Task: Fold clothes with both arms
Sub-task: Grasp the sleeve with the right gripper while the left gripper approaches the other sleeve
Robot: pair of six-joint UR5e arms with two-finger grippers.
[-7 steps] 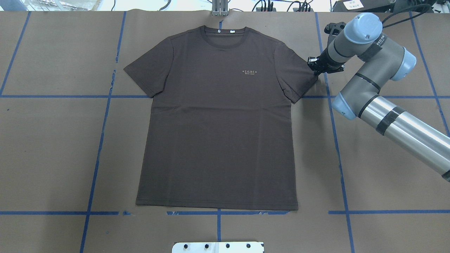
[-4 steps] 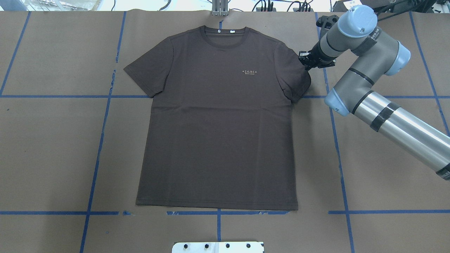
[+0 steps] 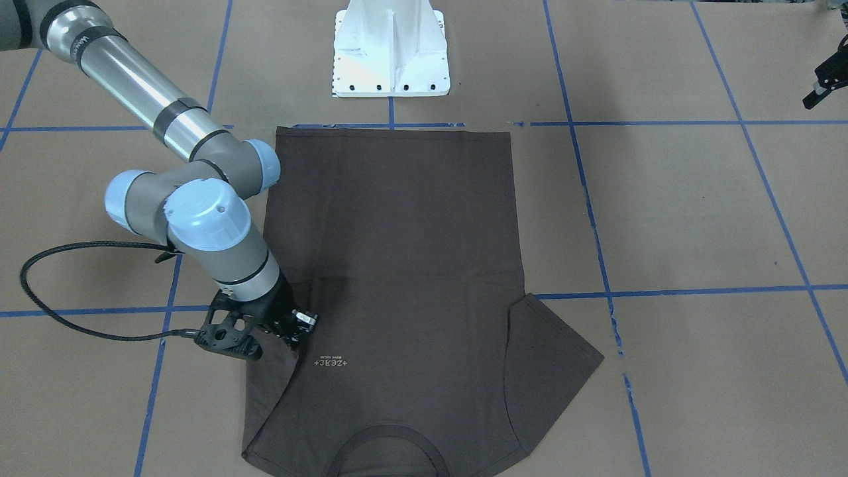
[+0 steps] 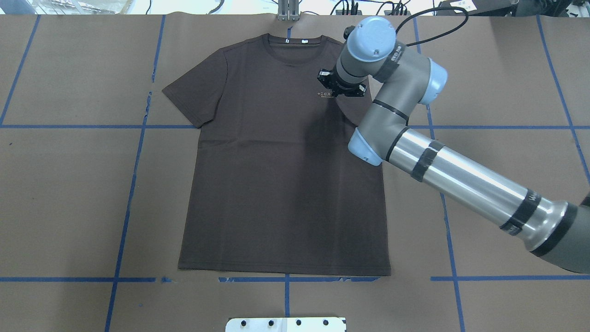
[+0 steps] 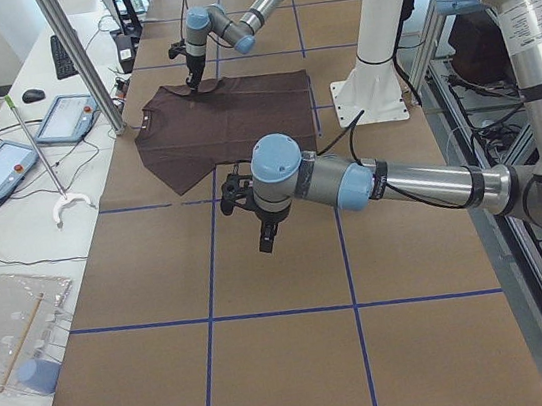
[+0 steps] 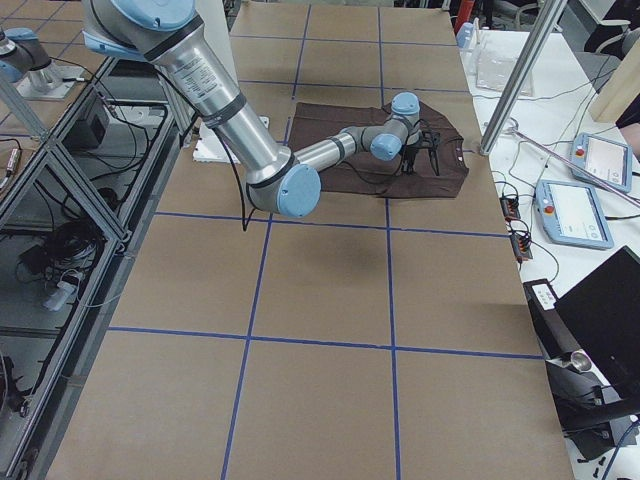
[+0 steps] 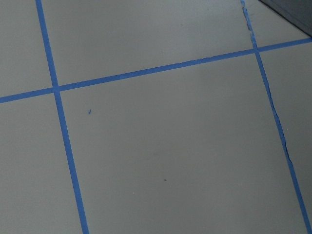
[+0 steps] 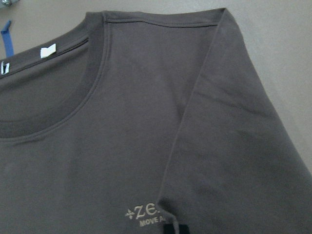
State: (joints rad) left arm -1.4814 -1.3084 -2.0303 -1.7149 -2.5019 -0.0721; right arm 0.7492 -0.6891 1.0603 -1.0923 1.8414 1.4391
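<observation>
Nearest the robot, the white base plate (image 4: 286,324) is showing at the table (image 4: 69,184) edge. Well off to its left, the left end effector (image 5: 267,236) is hanging above bare table, and I cannot tell whether its fingers are apart. Just beyond the plate, the T-shirt (image 4: 276,184) is lying flat, chest up. Farther on, the right end effector (image 4: 331,88) is pinching the sleeve (image 8: 234,146), which is lying folded inward over the chest, its corner touching the pale logo (image 8: 141,214). The collar (image 4: 295,44) is lying farthest.
</observation>
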